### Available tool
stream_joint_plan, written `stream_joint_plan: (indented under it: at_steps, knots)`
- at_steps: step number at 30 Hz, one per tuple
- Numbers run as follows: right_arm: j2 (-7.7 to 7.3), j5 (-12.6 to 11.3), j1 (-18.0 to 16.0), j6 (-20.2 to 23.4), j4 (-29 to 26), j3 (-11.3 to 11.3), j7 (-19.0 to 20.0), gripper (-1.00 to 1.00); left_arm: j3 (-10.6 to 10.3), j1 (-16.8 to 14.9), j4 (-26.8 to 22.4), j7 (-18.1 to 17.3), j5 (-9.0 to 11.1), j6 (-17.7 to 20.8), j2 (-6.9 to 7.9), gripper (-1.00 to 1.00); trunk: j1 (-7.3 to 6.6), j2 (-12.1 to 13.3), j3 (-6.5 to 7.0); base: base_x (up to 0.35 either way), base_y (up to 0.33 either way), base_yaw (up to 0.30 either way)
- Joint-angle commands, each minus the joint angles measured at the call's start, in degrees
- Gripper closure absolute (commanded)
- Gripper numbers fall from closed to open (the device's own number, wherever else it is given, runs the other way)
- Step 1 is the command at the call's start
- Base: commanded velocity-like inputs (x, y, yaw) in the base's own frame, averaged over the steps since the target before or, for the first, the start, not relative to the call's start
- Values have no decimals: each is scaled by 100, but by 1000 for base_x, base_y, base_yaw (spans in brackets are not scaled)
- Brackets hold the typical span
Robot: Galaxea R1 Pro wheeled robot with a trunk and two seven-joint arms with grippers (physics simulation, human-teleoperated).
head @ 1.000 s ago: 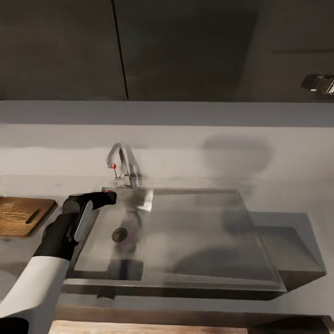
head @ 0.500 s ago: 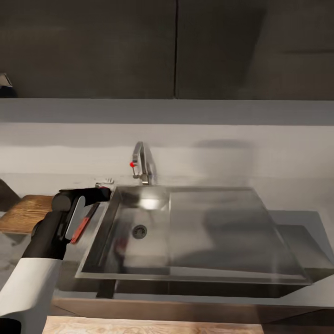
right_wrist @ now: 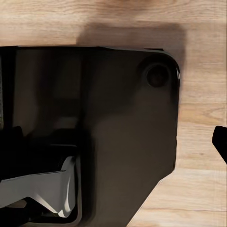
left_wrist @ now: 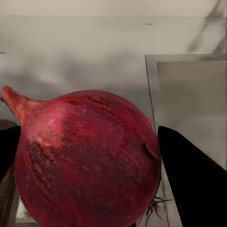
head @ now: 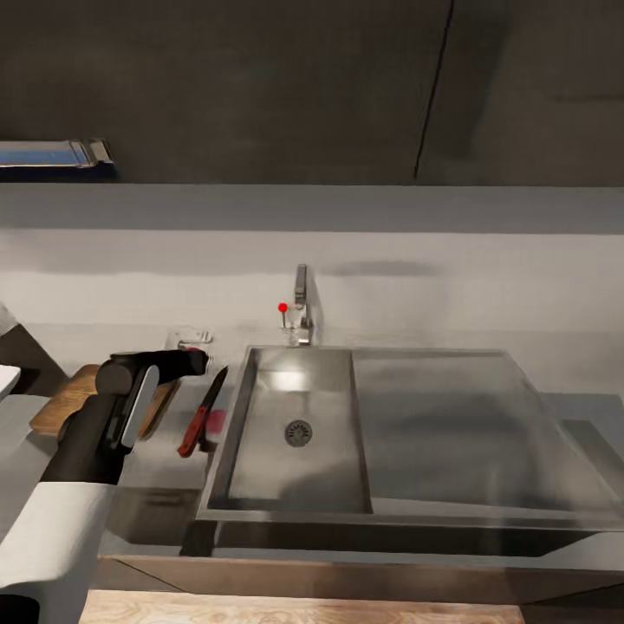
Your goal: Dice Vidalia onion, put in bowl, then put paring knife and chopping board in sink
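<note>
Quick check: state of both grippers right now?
Left gripper: shut on the Vidalia onion.
Right gripper: one dark fingertip shows at the frame edge; state cannot be told.

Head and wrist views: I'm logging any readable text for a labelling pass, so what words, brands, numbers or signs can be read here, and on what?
None: no legible text in any view.
The sink, tap with its red knob, paring knife, chopping board and countertop are unmarked.
The Vidalia onion held in the left gripper shows only skin streaks.
The right wrist view shows a dark plate on plain wood grain, with no lettering.
</note>
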Motion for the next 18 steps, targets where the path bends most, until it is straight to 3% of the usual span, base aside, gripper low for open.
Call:
stream_joint_plan:
  at_steps: [1,18]
  knots:
    - [1,39,-3,-21,4,-22,-10,-100,-7,-5,-2,24,45,24,6,100,3,-10,-10,0,300,0]
    - [1,38,-3,-20,4,-22,-12,-100,-5,-2,39,24,45,29,7,100,3,-10,-10,-14,300,0]
